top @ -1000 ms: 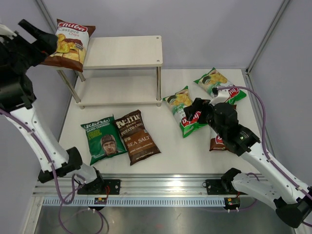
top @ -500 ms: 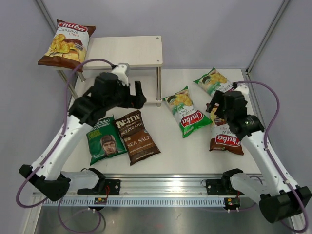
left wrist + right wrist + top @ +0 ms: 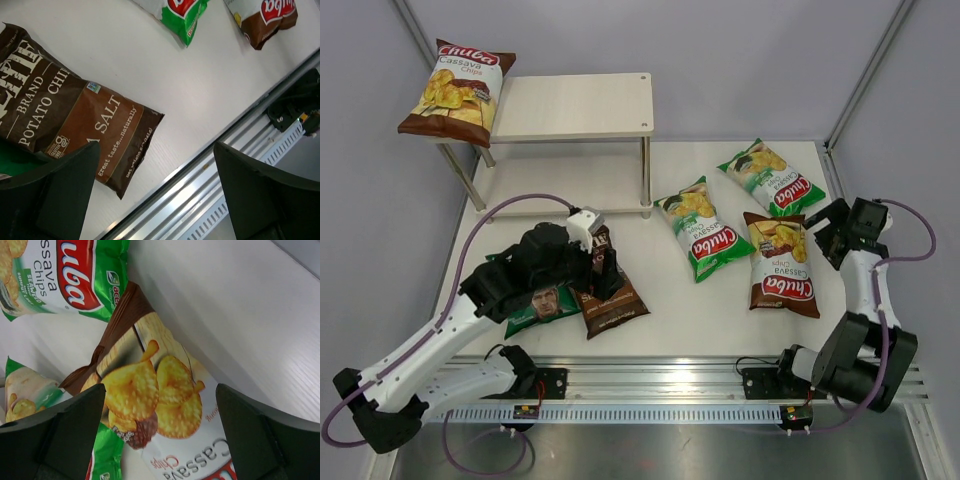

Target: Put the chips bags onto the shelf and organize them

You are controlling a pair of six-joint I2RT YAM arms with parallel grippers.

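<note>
One brown Chuba chips bag (image 3: 457,88) lies on the left end of the shelf's (image 3: 580,105) top board, hanging over its edge. My left gripper (image 3: 603,265) hovers open over the Kettle Sea Salt bag (image 3: 617,302) (image 3: 65,115), beside the dark green face bag (image 3: 542,303). Nothing sits between its fingers (image 3: 55,195). On the table to the right lie two green Chuba bags (image 3: 700,228) (image 3: 770,175) and a second brown Chuba bag (image 3: 780,262) (image 3: 170,405). My right gripper (image 3: 830,232) stands open just right of that brown bag, empty.
The shelf's lower board (image 3: 560,185) is bare. A metal rail (image 3: 650,385) (image 3: 210,185) runs along the table's near edge, close to the Kettle bag's corner. Grey walls enclose the table on the left, back and right.
My left arm swung down from the shelf's bag to the Kettle bag at the front. My right arm drew back to the table's right edge, uncovering the brown bag.
</note>
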